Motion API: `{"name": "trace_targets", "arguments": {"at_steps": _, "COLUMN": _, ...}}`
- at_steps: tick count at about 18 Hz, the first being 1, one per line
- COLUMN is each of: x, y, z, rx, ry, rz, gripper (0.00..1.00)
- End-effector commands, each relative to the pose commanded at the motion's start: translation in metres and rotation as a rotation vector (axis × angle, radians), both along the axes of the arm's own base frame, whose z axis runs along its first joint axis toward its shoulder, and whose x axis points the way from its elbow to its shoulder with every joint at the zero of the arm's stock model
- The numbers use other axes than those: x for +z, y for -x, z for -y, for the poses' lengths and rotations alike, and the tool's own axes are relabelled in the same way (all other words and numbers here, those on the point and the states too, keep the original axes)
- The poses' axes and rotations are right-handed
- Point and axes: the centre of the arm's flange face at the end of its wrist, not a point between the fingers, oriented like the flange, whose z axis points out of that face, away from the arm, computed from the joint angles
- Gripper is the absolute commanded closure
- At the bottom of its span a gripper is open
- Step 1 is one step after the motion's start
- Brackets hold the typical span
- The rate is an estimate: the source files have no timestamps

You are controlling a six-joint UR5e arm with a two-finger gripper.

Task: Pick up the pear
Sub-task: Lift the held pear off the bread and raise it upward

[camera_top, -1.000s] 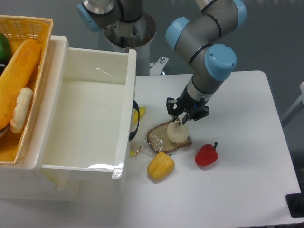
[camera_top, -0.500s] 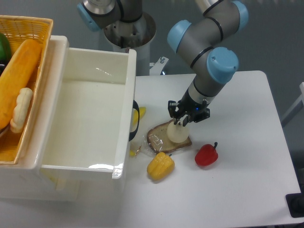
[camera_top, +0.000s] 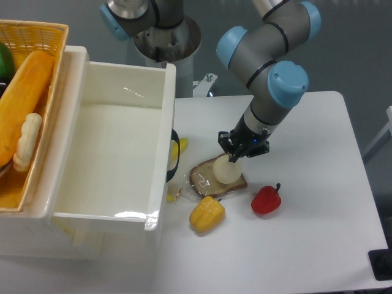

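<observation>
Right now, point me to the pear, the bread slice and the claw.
pear point(camera_top: 227, 171), fixed camera view, on its pale rounded body just below the claw.
bread slice point(camera_top: 202, 181), fixed camera view, on the bare crumb left of the pear.
claw point(camera_top: 234, 157), fixed camera view, midway between the fingertips at the pear's top.

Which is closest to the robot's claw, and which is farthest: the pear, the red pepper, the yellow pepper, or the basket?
From the gripper:
1. The pear, right under it, lying on the bread slice.
2. The red pepper, toward the front right.
3. The yellow pepper, toward the front left, slightly farther.
4. The basket, far left.
</observation>
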Motion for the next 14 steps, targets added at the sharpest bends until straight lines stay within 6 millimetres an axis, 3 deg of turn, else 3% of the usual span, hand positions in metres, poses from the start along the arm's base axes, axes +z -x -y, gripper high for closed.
{"name": "trace_targets", "arguments": {"at_steps": 4, "x": 0.044, "y": 0.027, "z": -0.002, "rx": -0.004, "ry": -0.013, "rz": -0.094, "gripper": 1.00}}
{"name": "trace_targets", "arguments": {"at_steps": 9, "x": 0.077, "y": 0.042, "z": 0.002, "rx": -0.158, "ry": -0.001, "rz": -0.201, "gripper": 1.00}}
{"name": "trace_targets", "arguments": {"at_steps": 12, "x": 0.106, "y": 0.048, "z": 0.011, "rx": -0.181, "ry": 0.051, "rz": -0.174, "gripper": 1.00}}
{"name": "trace_targets", "arguments": {"at_steps": 14, "x": 0.115, "y": 0.050, "z": 0.013, "rx": -0.221, "ry": 0.072, "rz": -0.159, "gripper": 1.00}}
